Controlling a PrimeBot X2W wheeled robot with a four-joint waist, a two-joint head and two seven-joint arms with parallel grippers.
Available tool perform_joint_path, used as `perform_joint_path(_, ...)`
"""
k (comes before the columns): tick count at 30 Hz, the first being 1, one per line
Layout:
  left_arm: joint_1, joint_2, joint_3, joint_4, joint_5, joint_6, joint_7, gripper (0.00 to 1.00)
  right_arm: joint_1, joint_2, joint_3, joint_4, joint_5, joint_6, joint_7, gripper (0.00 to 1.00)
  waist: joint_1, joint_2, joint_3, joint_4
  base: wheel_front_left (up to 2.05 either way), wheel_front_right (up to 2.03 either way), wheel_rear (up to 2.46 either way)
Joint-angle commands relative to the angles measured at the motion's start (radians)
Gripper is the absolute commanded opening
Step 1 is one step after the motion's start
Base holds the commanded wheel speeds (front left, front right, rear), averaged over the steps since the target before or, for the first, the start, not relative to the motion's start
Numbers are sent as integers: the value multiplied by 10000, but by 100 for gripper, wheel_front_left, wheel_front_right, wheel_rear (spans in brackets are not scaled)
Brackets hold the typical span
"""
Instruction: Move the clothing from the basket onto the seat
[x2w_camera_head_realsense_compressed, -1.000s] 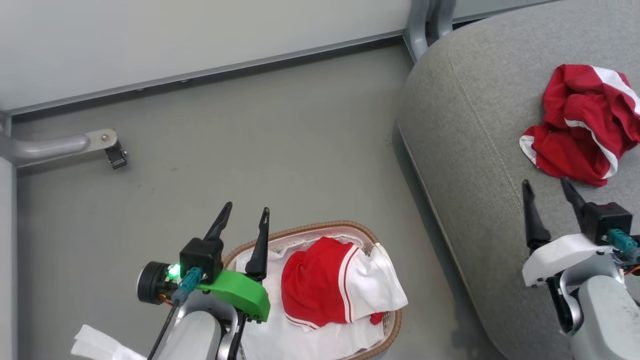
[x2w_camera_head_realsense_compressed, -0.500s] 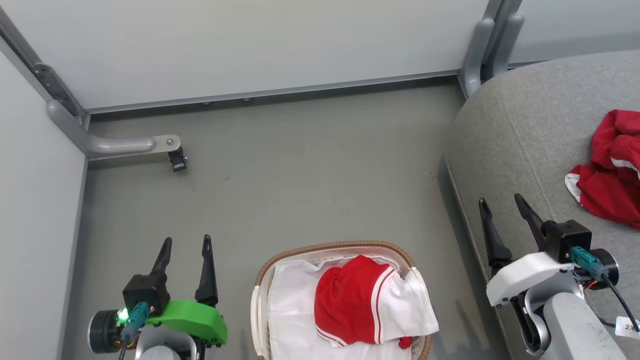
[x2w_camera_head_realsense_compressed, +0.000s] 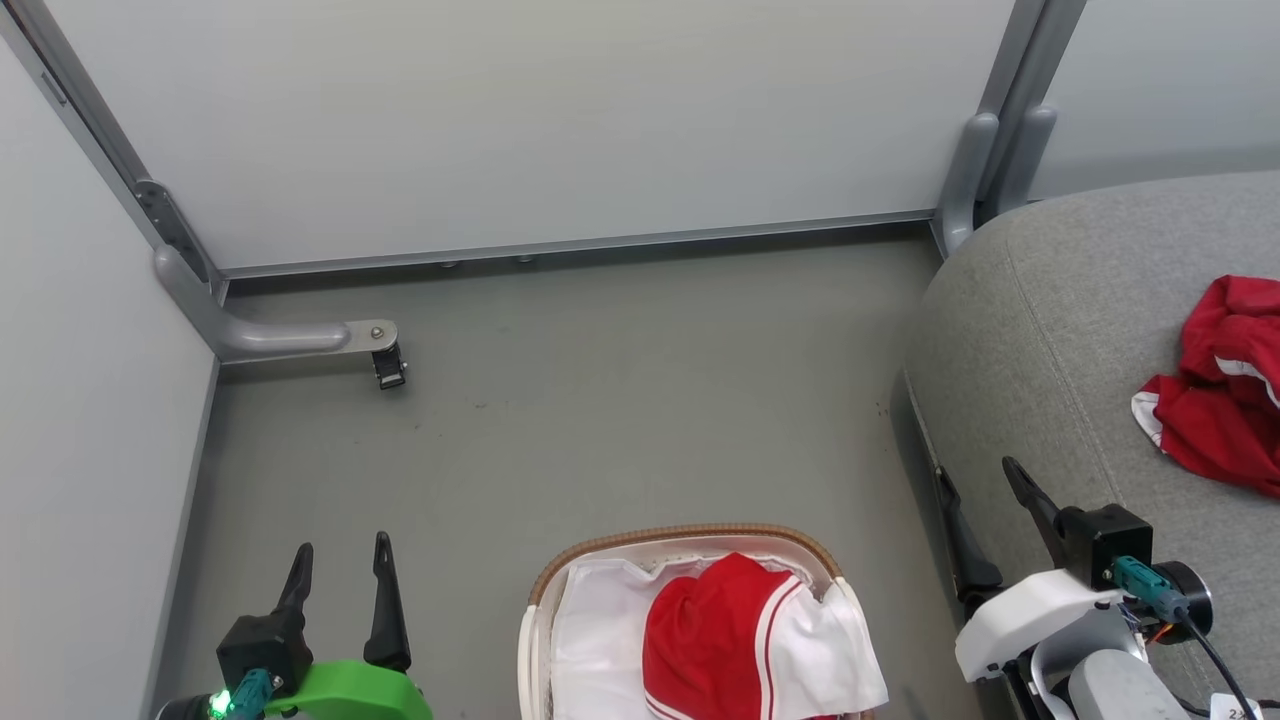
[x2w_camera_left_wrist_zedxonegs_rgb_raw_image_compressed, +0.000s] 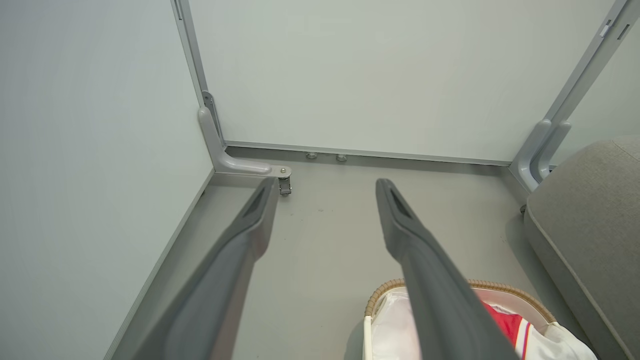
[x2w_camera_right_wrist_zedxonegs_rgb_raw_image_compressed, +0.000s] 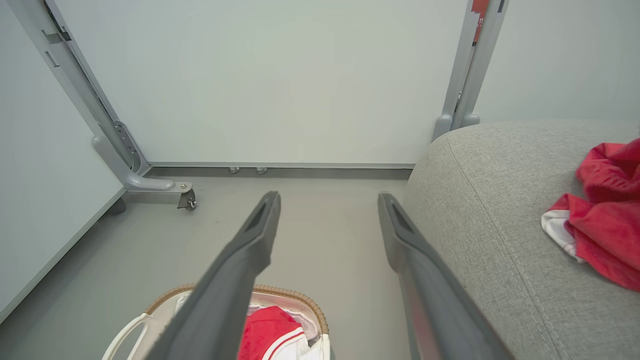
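— Could any writing be read?
— Little. At the lower right corner of the head view, a white tag (x2w_camera_head_realsense_compressed: 1238, 708) on a black cable (x2w_camera_head_realsense_compressed: 1205, 650) showed what looked like "2X", cut by the frame edge.
— Anything else?
— At the upper right of the right wrist view, a red sticker (x2w_camera_right_wrist_zedxonegs_rgb_raw_image_compressed: 480, 6) on a grey post (x2w_camera_right_wrist_zedxonegs_rgb_raw_image_compressed: 467, 75) bore white marks, too small to read.

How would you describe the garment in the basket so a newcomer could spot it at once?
Beside the big grey seat, on the floor, stands a white basket with a brown rim. The garment bunched in it is red with a white panel and stripes; the sheet under it is plain white, and the other red garment lies on the seat.
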Motion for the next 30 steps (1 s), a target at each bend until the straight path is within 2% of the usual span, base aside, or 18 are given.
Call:
perform_joint_path(1, 189, 33, 13, -29, 52, 17, 7, 100, 116, 4, 22, -16, 43, -14, -22, 100, 0, 93, -28, -15, 0, 0, 0)
perform_joint_path(7, 185, 33, -103, -8, 29, -11, 7, 100, 105, 6, 83, 6, 37, -14, -22, 100, 0, 93, 42, -75, 0, 0, 0)
perform_joint_path(13, -314, 31, -540, 241, -73, -204, 5, 100, -344, -67, 210, -129, 63, -14, -21, 100, 0, 93, 571, -246, 0, 0, 0)
perform_joint_path(20, -1200, 34, -1409, 786, -545, -439, 7, 100, -1170, -220, 365, -716, 174, -14, -21, 100, 0, 93, 1797, -728, 0, 0, 0)
perform_joint_path(30, -2910, 42, -2785, 1944, -766, -686, 7, 100, -2560, -9, 408, -2071, 453, -14, -21, 100, 0, 93, 3999, -1600, 0, 0, 0)
